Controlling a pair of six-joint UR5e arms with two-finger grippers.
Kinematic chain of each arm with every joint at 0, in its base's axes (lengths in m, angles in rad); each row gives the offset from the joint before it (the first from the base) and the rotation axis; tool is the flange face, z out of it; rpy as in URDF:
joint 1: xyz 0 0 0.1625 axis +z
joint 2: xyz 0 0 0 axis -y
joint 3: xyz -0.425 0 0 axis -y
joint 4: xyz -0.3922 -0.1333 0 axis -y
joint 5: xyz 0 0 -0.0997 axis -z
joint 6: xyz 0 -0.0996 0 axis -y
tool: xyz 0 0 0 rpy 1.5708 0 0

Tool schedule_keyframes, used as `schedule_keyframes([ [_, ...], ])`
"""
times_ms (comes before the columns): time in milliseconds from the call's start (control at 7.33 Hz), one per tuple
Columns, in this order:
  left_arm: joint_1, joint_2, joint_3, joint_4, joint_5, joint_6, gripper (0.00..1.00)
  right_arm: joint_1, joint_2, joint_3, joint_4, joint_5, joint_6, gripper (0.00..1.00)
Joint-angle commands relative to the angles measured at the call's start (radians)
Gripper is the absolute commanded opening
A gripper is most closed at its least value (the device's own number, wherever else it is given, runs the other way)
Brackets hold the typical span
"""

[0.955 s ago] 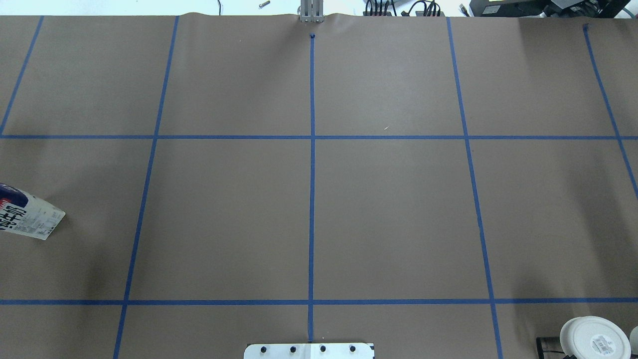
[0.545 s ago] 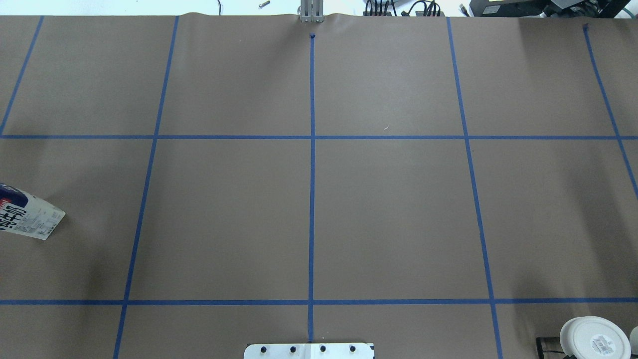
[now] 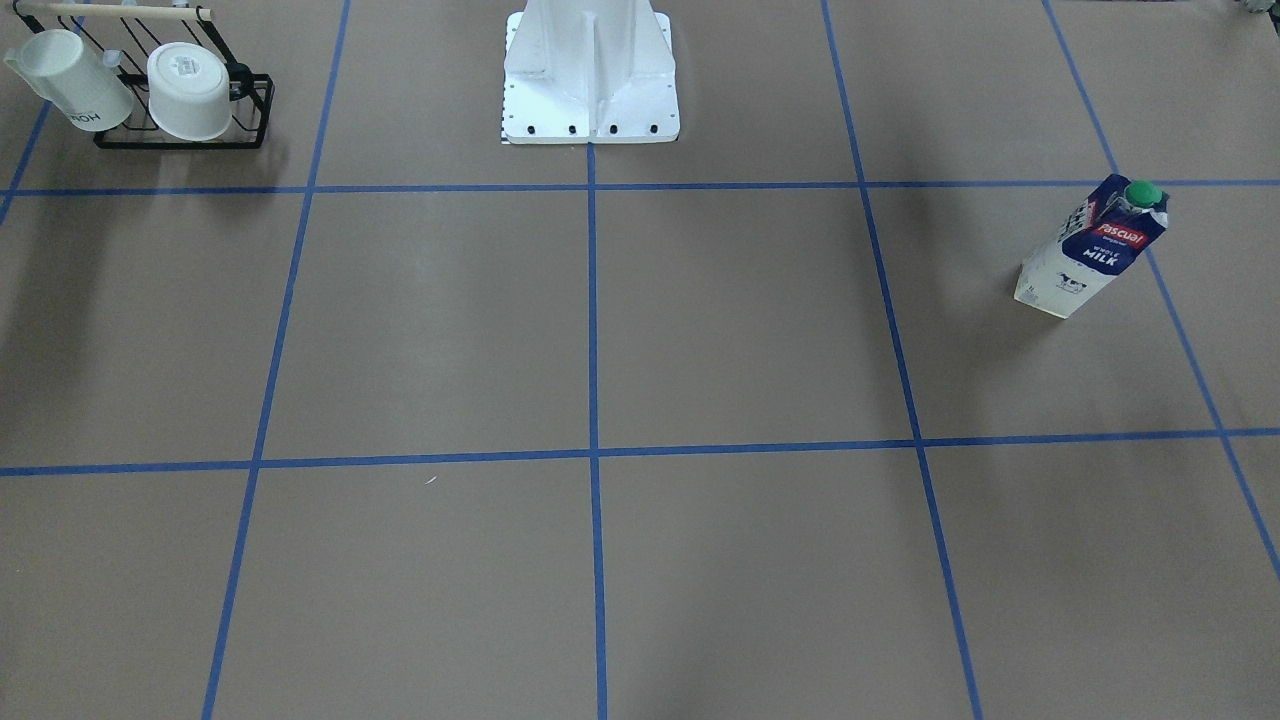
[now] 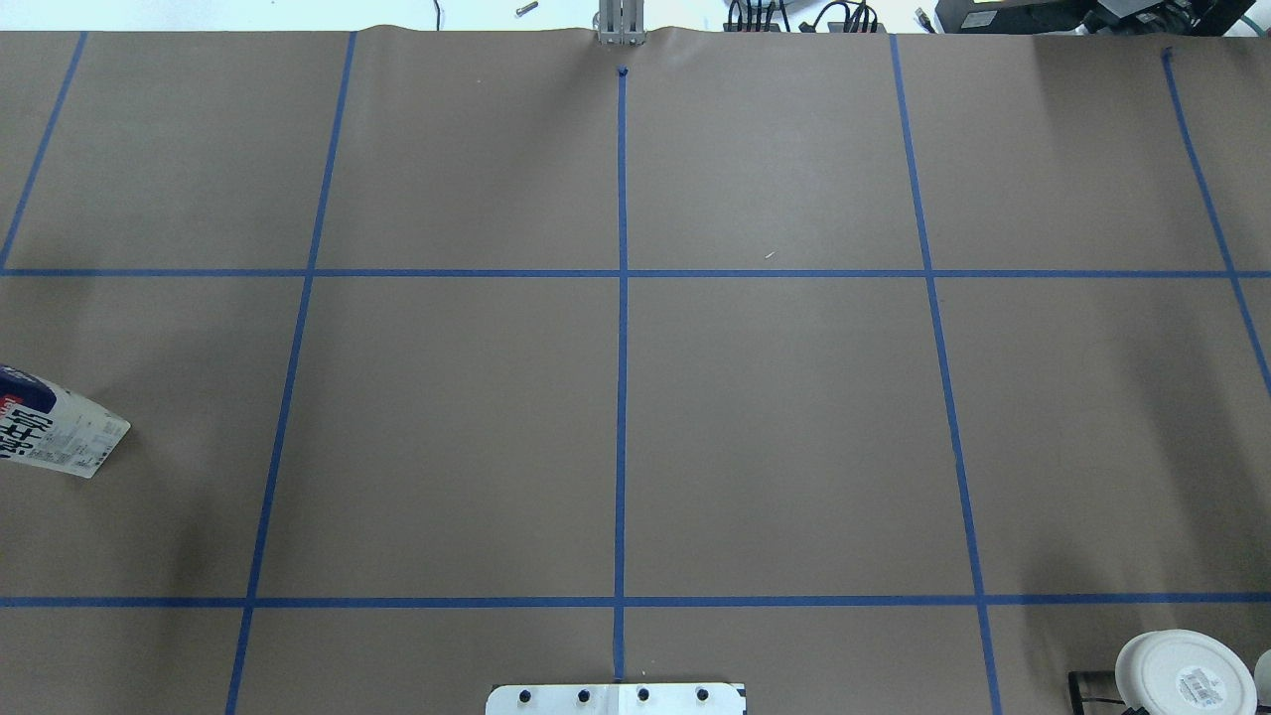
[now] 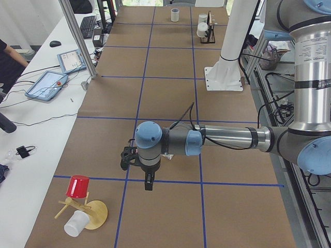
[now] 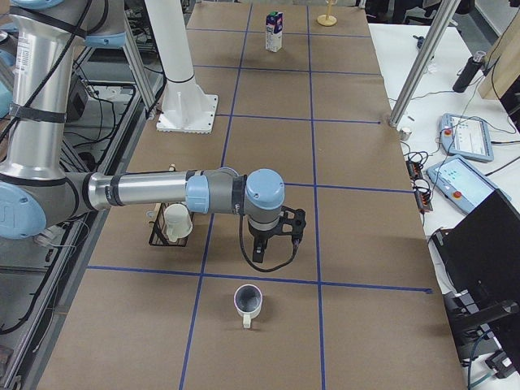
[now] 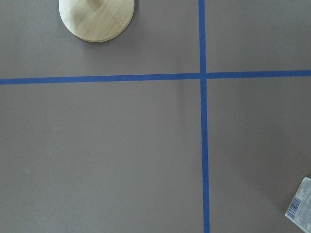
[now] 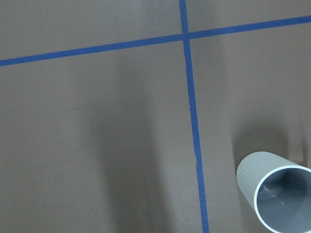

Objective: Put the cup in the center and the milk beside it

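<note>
The cup point(image 6: 249, 303), a small white mug with a dark grey inside, stands upright at the table's right end. It also shows in the right wrist view point(image 8: 279, 199). My right gripper point(image 6: 258, 253) hangs a little short of it, apart from it; it is open. The milk point(image 3: 1095, 245) stands upright on my left side and also shows in the overhead view point(image 4: 55, 427). My left gripper point(image 5: 147, 181) hangs over bare paper; it is open. The center point(image 4: 622, 273) is a bare tape crossing.
A black wire rack point(image 3: 185, 130) holds a lettered white mug point(image 3: 75, 85) and a handleless cup point(image 3: 190, 90) near the robot base point(image 3: 590, 70). A wooden stand point(image 5: 85, 206) with a red cup and a white cup is at the left end. Tablets point(image 5: 51, 82) lie on the side table.
</note>
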Motion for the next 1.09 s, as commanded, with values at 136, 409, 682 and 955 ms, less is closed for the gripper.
schedule_keyframes([
  [136,0.000,-0.002,0.014,-0.001,-0.001,-0.027,0.98,0.000,-0.005,-0.015,0.001,0.000,-0.027,1.00],
  [409,0.000,0.000,0.011,-0.017,-0.003,-0.027,0.98,0.000,-0.011,-0.043,0.001,-0.001,-0.133,1.00],
  [682,0.000,0.003,0.014,-0.048,-0.003,-0.030,0.98,0.026,-0.019,-0.132,0.028,-0.081,-0.214,1.00],
  [955,0.000,0.004,0.011,-0.048,-0.003,-0.030,0.98,0.051,-0.017,-0.274,0.199,-0.132,-0.392,1.00],
])
